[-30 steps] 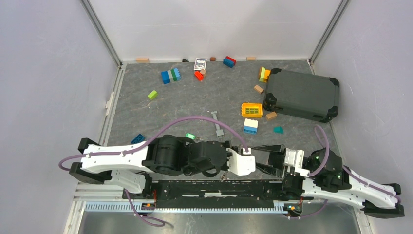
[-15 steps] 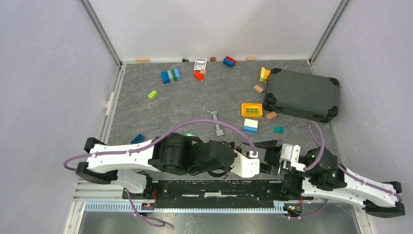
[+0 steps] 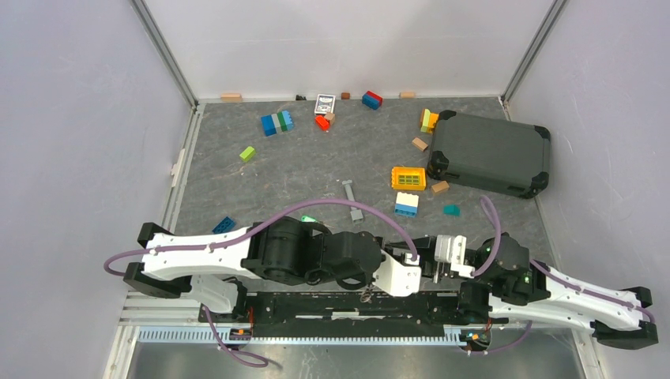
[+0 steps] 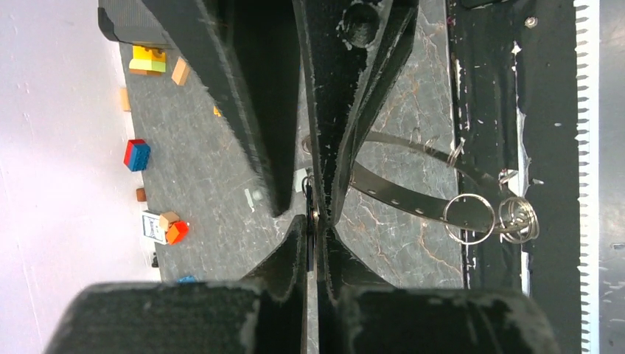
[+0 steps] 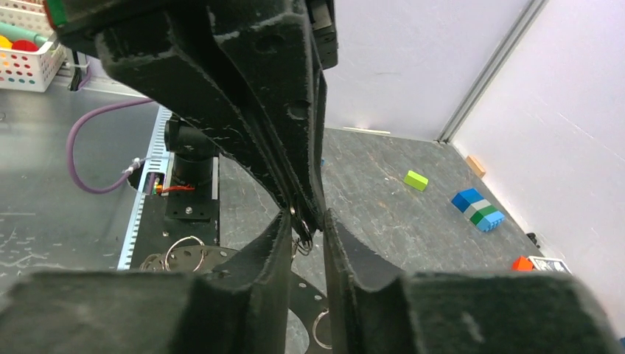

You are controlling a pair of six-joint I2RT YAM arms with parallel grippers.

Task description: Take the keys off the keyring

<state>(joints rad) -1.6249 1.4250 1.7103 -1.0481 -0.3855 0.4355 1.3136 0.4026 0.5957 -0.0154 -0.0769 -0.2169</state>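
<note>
The keyring (image 5: pixel 301 230) shows as a thin loop of silver wire, or so it looks to me, pinched at the very tips of the left gripper (image 4: pixel 315 225), whose fingers are pressed tight together on it; the loop hangs a little below those tips, right in the gap of the right gripper (image 5: pixel 305 243); the right fingers (image 5: pixel 276 251) stand one on each side of the wire, a narrow gap between them, and I cannot tell whether either pad touches it; any keys on the loop are too small to make out; the two grippers meet nose to nose, high over the grey mat (image 3: pixel 316 170) just beyond the black base plate (image 4: pixel 501 88); the left arm (image 3: pixel 197 253) lies stretched along the near edge from the left, its wrist turned toward the right; the right arm (image 3: pixel 577 296) reaches in from the right, bent at the elbow; beside the fingers a perforated metal strap (image 4: pixel 413 206) lies across the mat onto the plate, with spare wire rings (image 4: pixel 469 218) at its end; a scrap of green (image 3: pixel 307 219) shows just behind the left arm.
</note>
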